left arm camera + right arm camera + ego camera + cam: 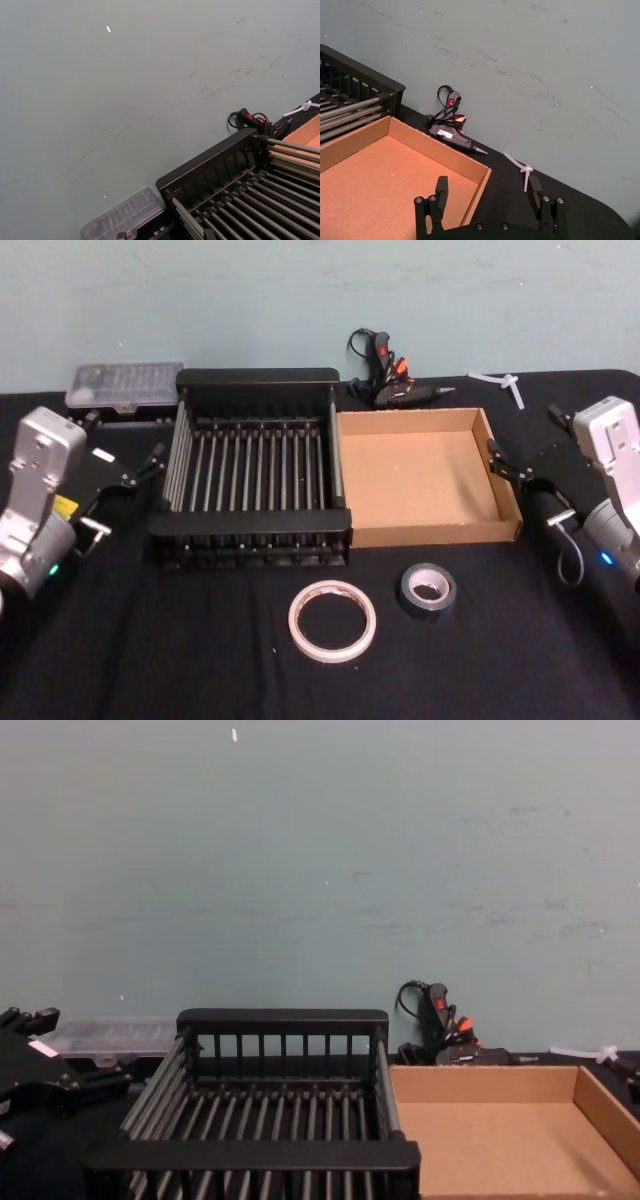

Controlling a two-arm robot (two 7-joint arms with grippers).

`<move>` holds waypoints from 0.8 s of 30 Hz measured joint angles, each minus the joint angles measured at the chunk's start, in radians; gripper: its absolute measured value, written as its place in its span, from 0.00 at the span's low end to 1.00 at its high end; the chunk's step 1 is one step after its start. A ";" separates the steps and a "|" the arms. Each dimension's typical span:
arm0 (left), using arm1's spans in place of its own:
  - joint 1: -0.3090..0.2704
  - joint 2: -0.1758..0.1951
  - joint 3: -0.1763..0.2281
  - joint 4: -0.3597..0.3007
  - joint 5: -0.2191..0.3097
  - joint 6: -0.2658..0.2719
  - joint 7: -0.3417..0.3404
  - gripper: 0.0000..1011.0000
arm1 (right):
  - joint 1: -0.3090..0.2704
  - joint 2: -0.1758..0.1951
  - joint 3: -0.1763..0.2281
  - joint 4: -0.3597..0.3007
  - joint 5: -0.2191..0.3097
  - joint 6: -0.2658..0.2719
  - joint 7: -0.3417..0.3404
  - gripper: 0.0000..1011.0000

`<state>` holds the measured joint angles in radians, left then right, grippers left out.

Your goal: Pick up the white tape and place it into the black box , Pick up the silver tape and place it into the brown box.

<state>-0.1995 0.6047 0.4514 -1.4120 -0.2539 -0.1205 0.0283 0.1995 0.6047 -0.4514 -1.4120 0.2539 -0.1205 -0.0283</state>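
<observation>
The white tape (332, 621) lies flat on the black table near the front, in front of the black box (258, 378). Just right of it lies the smaller silver tape (428, 589), in front of the brown box (415, 475). The two boxes stand side by side, and nothing lies in either. My left gripper (128, 490) hovers open to the left of the black box (210, 165). At the brown box's right wall my right gripper (530, 440) is open too. In the right wrist view one of its fingers (441, 186) hangs over the brown box (380, 180) and the other outside the wall.
A clear plastic case (120, 385) sits left of the black box's back end. A black glue gun (395, 375) with its cord lies behind the brown box, and a white plastic piece (505, 382) at the back right. A pale wall closes the table's far side.
</observation>
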 joint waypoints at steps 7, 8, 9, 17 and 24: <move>0.000 0.000 0.000 0.000 0.000 0.000 0.000 0.99 | 0.000 0.000 0.000 0.000 0.000 0.000 0.000 0.99; 0.000 0.000 0.000 0.000 0.000 0.000 0.000 0.99 | 0.000 0.000 0.000 0.000 0.000 0.000 0.000 0.99; 0.000 0.000 0.000 0.000 0.000 0.000 0.000 0.99 | 0.000 0.000 0.000 0.000 0.000 0.000 0.000 0.99; 0.000 0.000 0.000 0.000 0.000 0.000 0.000 0.99 | 0.000 0.000 0.000 0.000 0.000 0.000 0.000 0.99; 0.000 0.000 0.000 0.000 0.000 0.000 0.000 0.99 | 0.000 0.000 0.000 0.000 0.000 0.000 0.000 0.99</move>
<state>-0.1995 0.6047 0.4514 -1.4119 -0.2539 -0.1205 0.0283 0.1995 0.6047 -0.4514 -1.4120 0.2539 -0.1205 -0.0283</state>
